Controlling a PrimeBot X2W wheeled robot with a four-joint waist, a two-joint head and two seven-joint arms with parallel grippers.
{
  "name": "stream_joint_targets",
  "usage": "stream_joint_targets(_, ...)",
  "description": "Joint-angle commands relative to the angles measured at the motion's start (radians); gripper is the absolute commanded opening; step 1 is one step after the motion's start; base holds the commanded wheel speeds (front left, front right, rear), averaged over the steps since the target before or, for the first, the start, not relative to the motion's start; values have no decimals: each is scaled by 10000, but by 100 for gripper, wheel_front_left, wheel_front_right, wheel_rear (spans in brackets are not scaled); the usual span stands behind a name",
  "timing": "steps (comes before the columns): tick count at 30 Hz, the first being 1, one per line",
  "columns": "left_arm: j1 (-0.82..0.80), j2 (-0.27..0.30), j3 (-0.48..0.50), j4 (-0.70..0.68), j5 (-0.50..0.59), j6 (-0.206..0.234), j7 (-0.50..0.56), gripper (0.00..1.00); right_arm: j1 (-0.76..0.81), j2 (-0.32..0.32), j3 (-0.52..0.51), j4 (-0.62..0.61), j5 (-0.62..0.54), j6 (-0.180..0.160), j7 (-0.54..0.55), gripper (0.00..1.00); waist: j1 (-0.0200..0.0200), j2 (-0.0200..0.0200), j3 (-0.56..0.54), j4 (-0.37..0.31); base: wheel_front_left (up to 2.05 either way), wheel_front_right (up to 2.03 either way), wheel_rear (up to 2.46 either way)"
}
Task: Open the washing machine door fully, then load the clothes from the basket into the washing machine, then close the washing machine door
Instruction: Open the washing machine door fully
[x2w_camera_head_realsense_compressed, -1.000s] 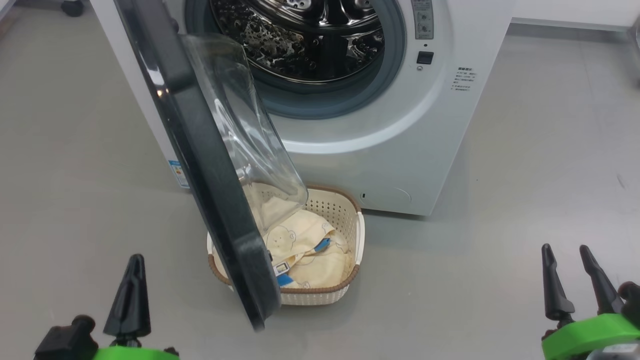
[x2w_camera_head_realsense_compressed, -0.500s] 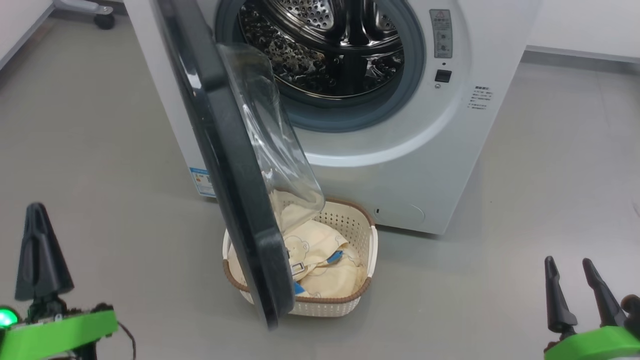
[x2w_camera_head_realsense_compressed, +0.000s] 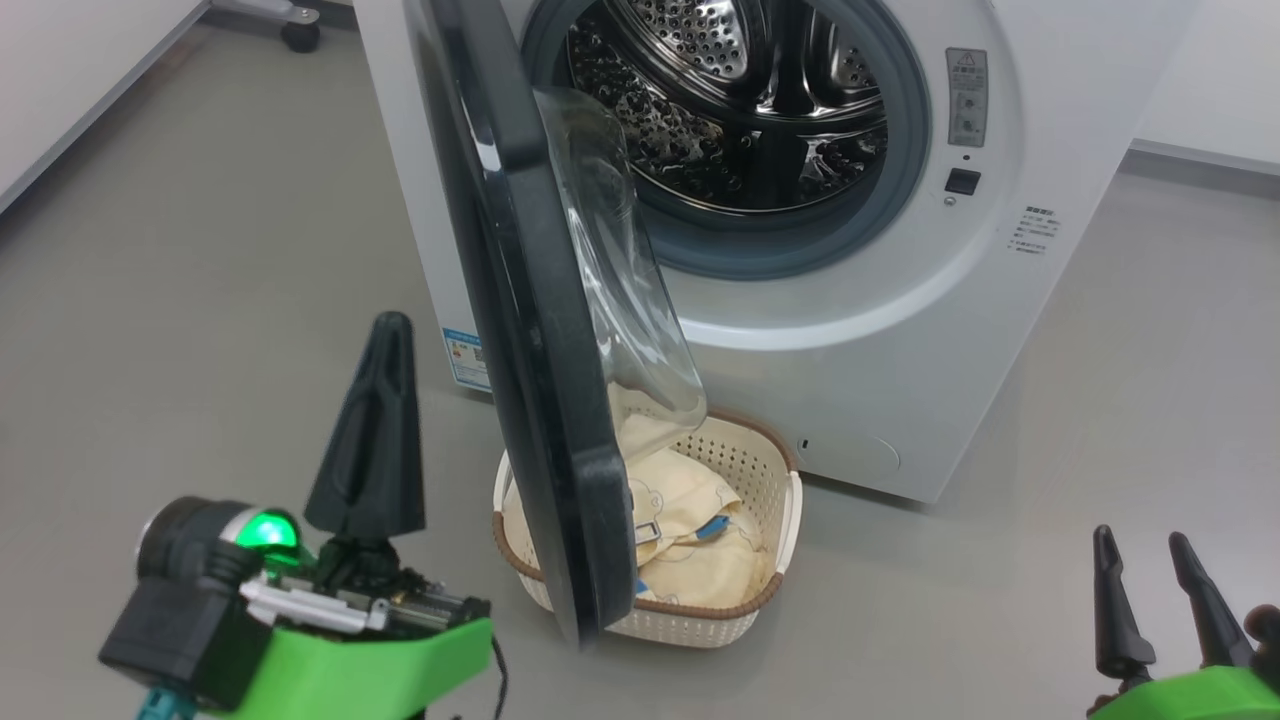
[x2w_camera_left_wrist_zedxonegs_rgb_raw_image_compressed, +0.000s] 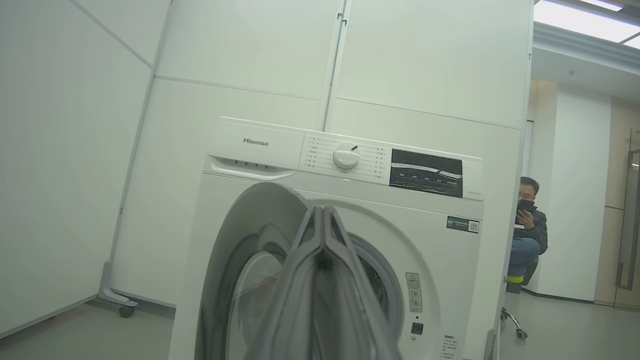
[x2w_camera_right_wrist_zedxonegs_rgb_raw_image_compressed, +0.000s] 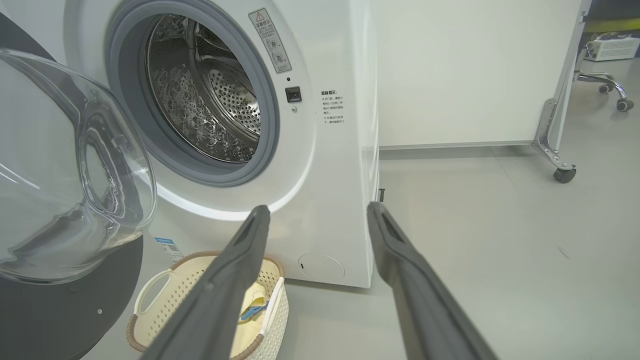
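Left gripper (x2w_camera_head_realsense_compressed: 388, 332) — closed — now higher; nearer the washing machine door (x2w_camera_head_realsense_compressed: 545, 400).

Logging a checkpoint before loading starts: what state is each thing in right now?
washing machine door: partly open, not swung fully back
drum: empty
basket: on the floor, loaded
clothes: bunched inside the basket
left gripper: shut, empty
right gripper: open, empty

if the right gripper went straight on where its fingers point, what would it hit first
Probably the white front of the washing machine, low and to the right of the drum, near its right corner. The open right gripper aims above the basket; depth is hard to judge.
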Motion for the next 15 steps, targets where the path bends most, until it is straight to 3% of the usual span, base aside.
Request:
stream_joint_targets(1, -556, 87, 23, -536, -56, 78, 141, 0, -155, -171, 136, -343, -89, -29, -105, 100, 0, 0, -23, 64, 0, 0, 0)
stream_joint_targets(7, -580, 87, -1739, -1169, -862, 323, 595, 0, -166, -107, 29, -367, -89, -29, -105, 100, 0, 0, 62, 258, 0, 0, 0)
stream_joint_targets(15, -356, 87, -3198, -309, -2884, 881, 831, 0, -229, -75, 96, -341, 8, -29, -105, 100, 0, 0, 89, 356, 0, 0, 0)
